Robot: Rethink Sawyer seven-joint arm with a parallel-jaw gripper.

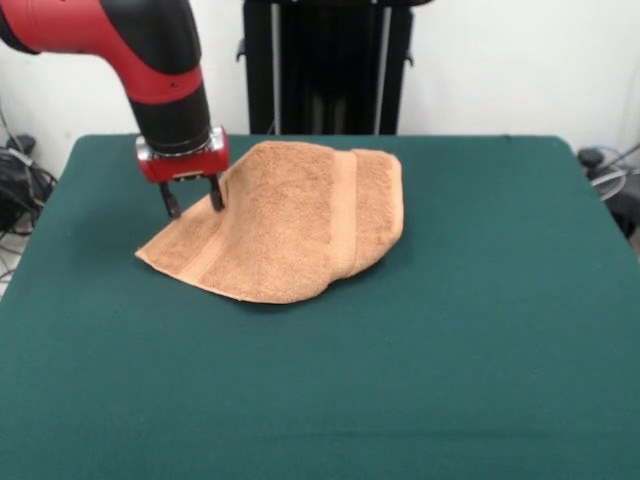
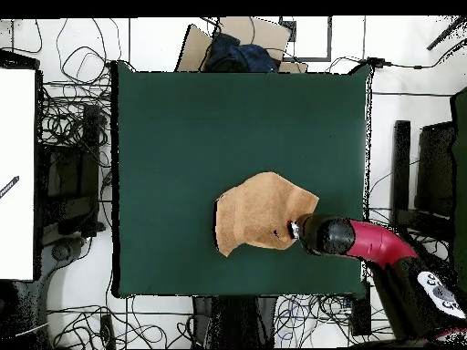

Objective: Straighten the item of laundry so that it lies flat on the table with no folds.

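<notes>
The item of laundry, an orange-tan towel, lies rumpled on the far middle of the green table. Its far part is humped and folded over, with a smooth woven band running across it. One corner lies flat toward the left front. My gripper stands at the towel's left edge, open, pointing down. One of its fingers touches the raised towel edge; the other is over bare felt. In the overhead view the gripper sits at the right edge of the towel on the table.
A black stand rises behind the table's far edge. Cables lie on the floor on both sides. In the overhead view, cardboard lies beyond the table's top edge and a white surface at the left.
</notes>
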